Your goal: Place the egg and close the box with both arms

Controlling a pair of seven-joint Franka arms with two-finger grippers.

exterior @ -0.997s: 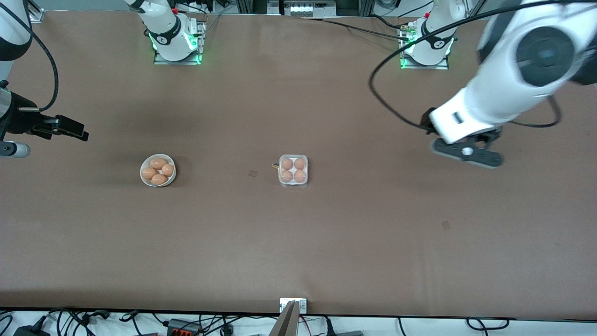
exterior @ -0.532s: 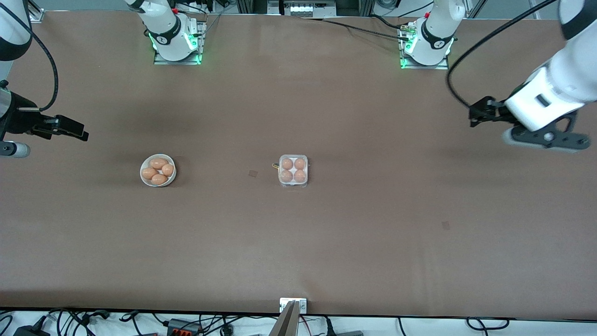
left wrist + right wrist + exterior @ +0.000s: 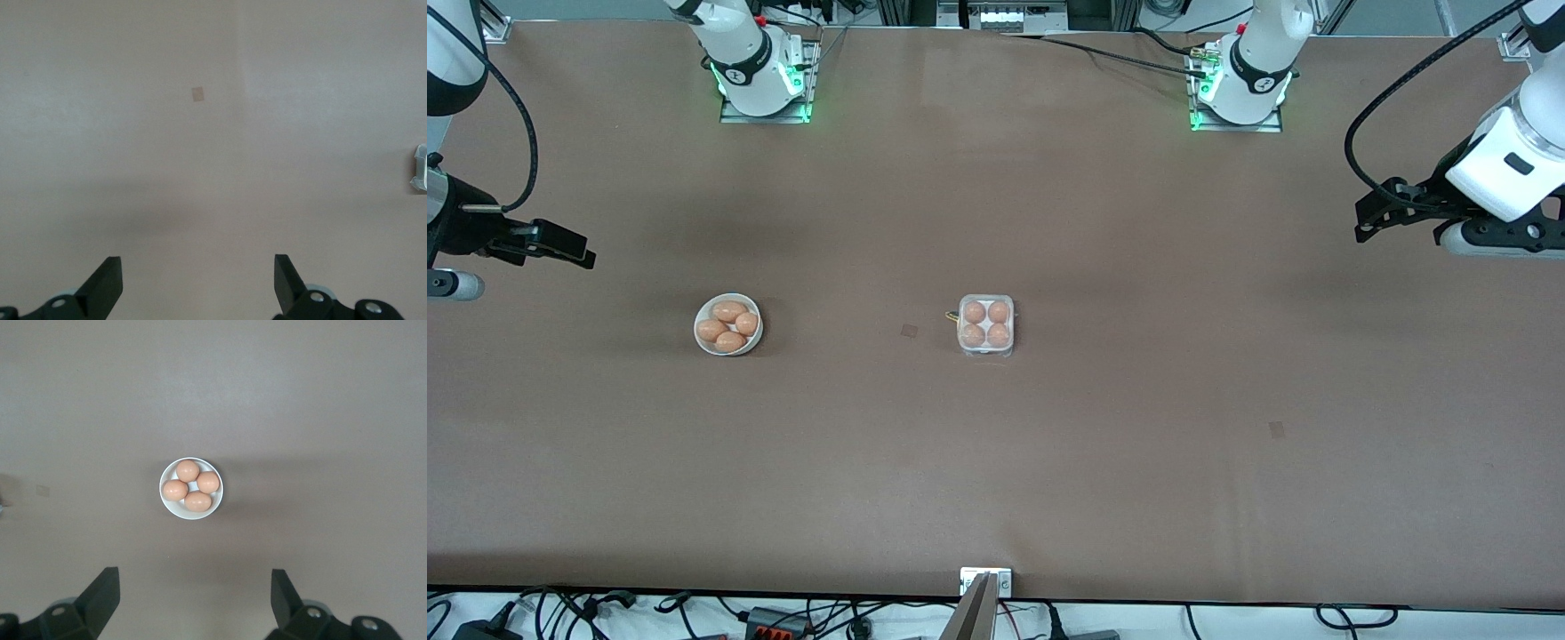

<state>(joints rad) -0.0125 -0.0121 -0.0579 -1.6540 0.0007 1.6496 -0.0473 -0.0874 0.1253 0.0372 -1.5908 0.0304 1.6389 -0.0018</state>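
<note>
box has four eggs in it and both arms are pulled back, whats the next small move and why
Probably none beyond parking. The box holds an egg in all four cells and its lid looks shut. The bowl holds four more eggs. The left pincer hangs open over bare table at the left arm's end; the right pincer hangs open, empty, near the bowl. The task looks done, so I'd just check the lid.

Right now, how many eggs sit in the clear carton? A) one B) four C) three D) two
B: the front view shows the clear egg carton mid-table with an egg in every one of its four cells, while the white bowl, toward the right arm's end of the table, holds four more.
</note>
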